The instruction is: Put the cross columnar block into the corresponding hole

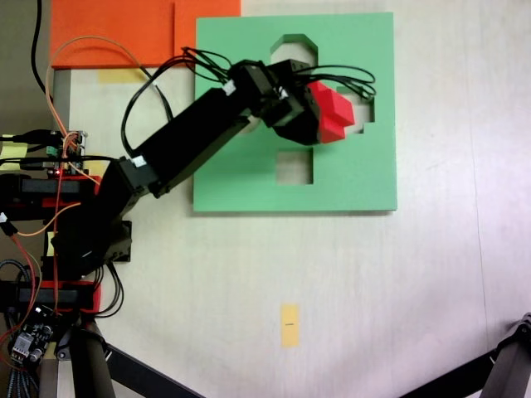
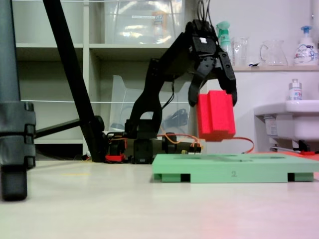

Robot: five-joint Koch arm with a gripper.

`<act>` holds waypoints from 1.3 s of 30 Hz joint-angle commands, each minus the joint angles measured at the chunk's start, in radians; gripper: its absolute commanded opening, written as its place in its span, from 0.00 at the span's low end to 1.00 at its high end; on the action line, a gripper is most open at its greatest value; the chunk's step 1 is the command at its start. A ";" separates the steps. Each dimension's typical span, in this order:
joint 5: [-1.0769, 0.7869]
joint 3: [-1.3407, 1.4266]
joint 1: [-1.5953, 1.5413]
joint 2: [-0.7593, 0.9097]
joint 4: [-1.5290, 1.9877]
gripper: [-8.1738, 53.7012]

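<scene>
From above, the green foam board (image 1: 348,178) lies flat with an octagonal cutout, a square cutout and the plus-shaped corresponding hole (image 1: 366,108) near its right side. My gripper (image 1: 325,112) is shut on the red cross columnar block (image 1: 336,112), which covers most of that hole. From the side, the block (image 2: 215,117) hangs upright a little above the board (image 2: 234,172), apart from it, with my gripper (image 2: 214,102) clamped on its upper part from both sides.
Orange foam sheets (image 1: 124,33) lie at the back left of the table. Wires and the arm's base electronics (image 1: 50,166) fill the left edge. A yellow tape strip (image 1: 289,323) sits in front. Tripod legs (image 2: 70,74) stand nearby, and a white sink (image 2: 291,119) is at the right.
</scene>
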 commanded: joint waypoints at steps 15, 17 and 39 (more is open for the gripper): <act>0.149 -0.052 0.034 -0.097 -0.212 0.43; 0.149 -0.052 0.034 -0.106 -0.224 0.43; 0.041 -0.078 0.002 -0.175 -0.383 0.44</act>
